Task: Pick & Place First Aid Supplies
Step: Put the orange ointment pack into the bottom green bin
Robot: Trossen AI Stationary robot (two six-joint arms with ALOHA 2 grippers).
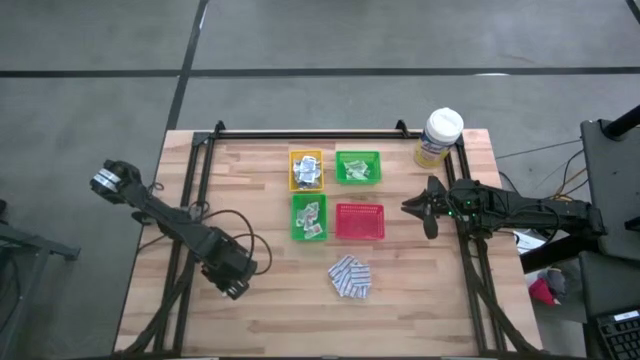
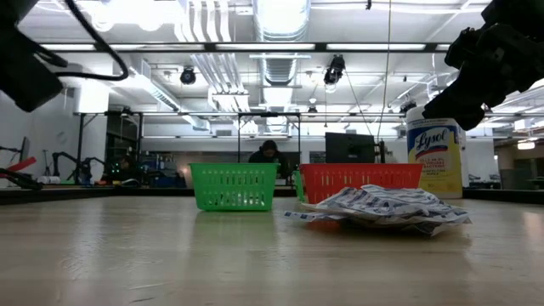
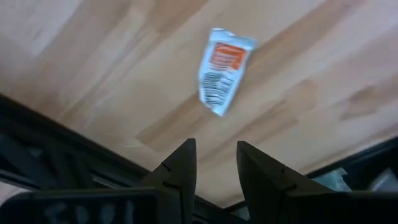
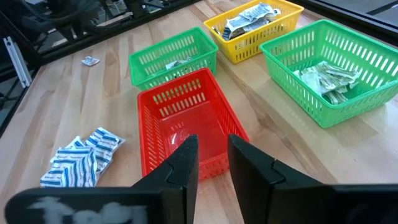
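Right end effector (image 4: pixel 208 163) above wooden table (image 4: pixel 112 93), near red tray (image 4: pixel 186 124).

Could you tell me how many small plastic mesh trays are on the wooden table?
4: a yellow plastic tray beside a green plastic tray in the far row, another green tray beside a red plastic tray nearer.

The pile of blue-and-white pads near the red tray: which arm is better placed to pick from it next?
Probably the right. The right gripper is open beside the red tray, and the pile lies close by. The left gripper is farther, over a lone packet.
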